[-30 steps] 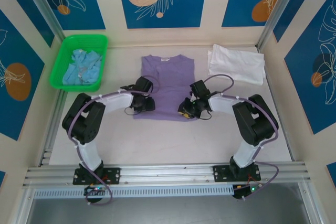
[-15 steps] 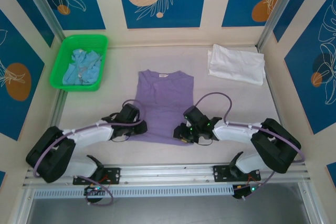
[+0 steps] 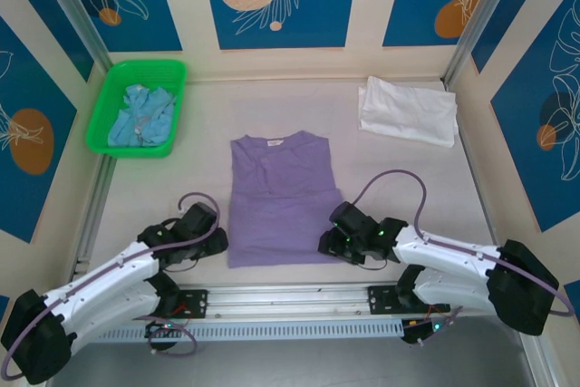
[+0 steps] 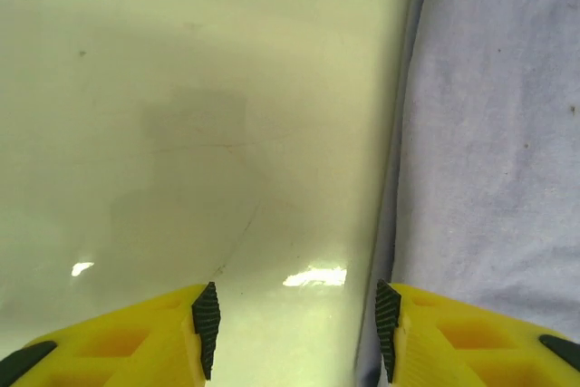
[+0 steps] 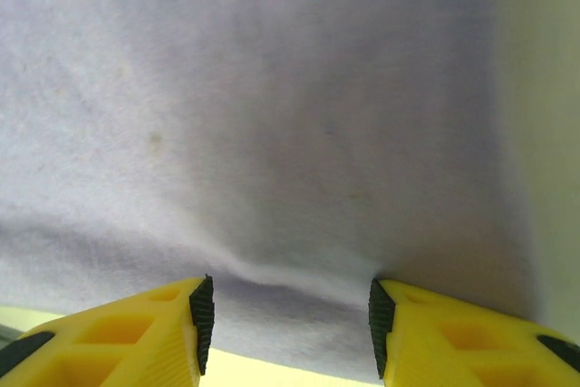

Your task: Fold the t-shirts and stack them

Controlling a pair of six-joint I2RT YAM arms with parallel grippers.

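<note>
On table (image 3: 181,183) centre, lavender t-shirt (image 3: 283,201), collar far, long axis near-to-far.

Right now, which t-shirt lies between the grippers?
The lavender-purple t-shirt, flat at centre; the white one lies back right, the light blue one crumpled in the green basket.

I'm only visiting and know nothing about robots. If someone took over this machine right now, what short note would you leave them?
Left pincer: open, empty, over bare table beside the purple t-shirt.
Right pincer: open, empty, at that shirt's near right corner.
White t-shirt: looks folded, far right.
Light blue t-shirt: crumpled in the green basket, far left.
Done: purple t-shirt lies flat near the arms, sleeves apparently tucked in.
Left: finish folding it, fold the blue one, stack all three.
</note>
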